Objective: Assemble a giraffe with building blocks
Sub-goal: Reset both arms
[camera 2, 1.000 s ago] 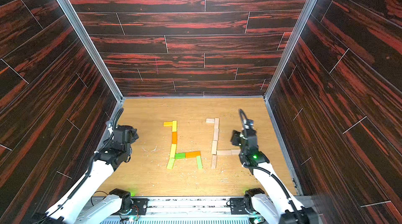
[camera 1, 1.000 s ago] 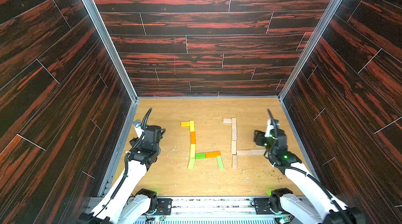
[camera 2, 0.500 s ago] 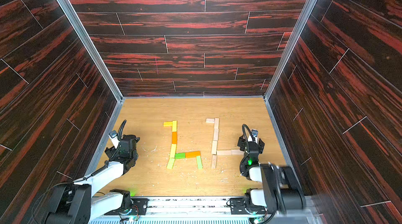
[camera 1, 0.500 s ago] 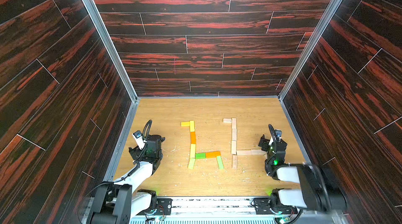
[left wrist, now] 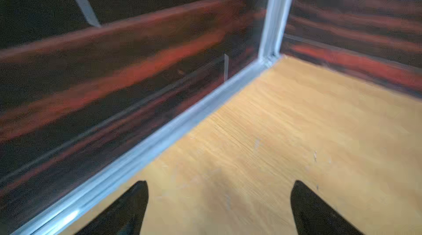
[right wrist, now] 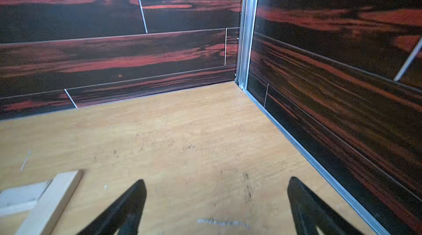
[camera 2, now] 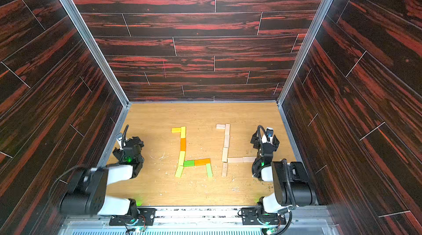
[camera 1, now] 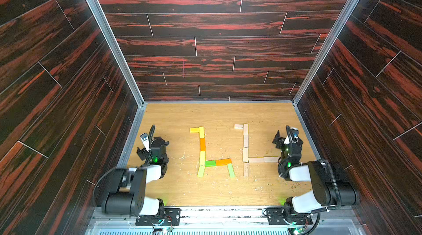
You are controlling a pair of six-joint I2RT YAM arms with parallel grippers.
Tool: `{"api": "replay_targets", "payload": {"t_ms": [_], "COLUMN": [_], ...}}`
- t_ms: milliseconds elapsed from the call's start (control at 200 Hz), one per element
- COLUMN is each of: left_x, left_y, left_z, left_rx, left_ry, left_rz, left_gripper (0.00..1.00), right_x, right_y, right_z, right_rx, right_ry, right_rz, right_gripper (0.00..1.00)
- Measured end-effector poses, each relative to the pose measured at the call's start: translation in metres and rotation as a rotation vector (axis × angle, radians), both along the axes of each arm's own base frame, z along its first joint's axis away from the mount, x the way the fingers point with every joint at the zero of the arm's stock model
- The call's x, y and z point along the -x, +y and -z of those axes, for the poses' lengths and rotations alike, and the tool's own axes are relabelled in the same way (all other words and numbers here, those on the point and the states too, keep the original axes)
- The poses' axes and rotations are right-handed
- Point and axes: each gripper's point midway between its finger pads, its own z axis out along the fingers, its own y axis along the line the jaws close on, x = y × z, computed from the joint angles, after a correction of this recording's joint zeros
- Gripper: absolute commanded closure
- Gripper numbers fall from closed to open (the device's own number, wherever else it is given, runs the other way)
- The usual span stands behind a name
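Two flat figures of building blocks lie on the wooden floor in both top views. The coloured one point(camera 1: 202, 144) has a yellow head, a yellow and orange neck, a green and orange body and two green legs. To its right the pale one point(camera 1: 245, 141) has a neck column, a two-plank body point(camera 1: 262, 159) and one leg point(camera 1: 246, 170). My left gripper point(camera 1: 153, 146) point(left wrist: 219, 183) is open over bare floor by the left wall. My right gripper point(camera 1: 285, 139) point(right wrist: 216, 180) is open and empty, just right of the pale body's end plank point(right wrist: 52, 202).
Dark panelled walls with metal rails point(camera 1: 134, 140) close in the floor on three sides. Small wood chips point(camera 1: 182, 156) are scattered round the figures. Both arms' elbows point(camera 1: 127, 186) are folded back near the front rail point(camera 1: 219, 211).
My right gripper has opened wide. Both arms have folded back toward the front edge. The block figures lie as before.
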Motion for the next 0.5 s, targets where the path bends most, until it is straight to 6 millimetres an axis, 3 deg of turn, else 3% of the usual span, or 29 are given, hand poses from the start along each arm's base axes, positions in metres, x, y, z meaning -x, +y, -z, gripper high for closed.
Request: {"api": "replay_targets", "payload": {"t_ms": [230,501], "left_x": [-0.034,-0.038], "left_y": [-0.024,-0.034], "left_z": [-0.002,0.010], "left_rx": [0.013,0.019], "left_ry": [0.001,0.038], "left_rz": [0.176,0.244], "left_gripper": [0.00,0.00], "right_x": [-0.010,-0.004], "right_y": [-0.003,0.006], "right_z": [0.009,0.027], "right_rx": [-0.043,-0.062], "right_ry": [0.058,0.085], "right_rz": [-0.035,-0.109], "right_gripper": [0.03,0.01]}}
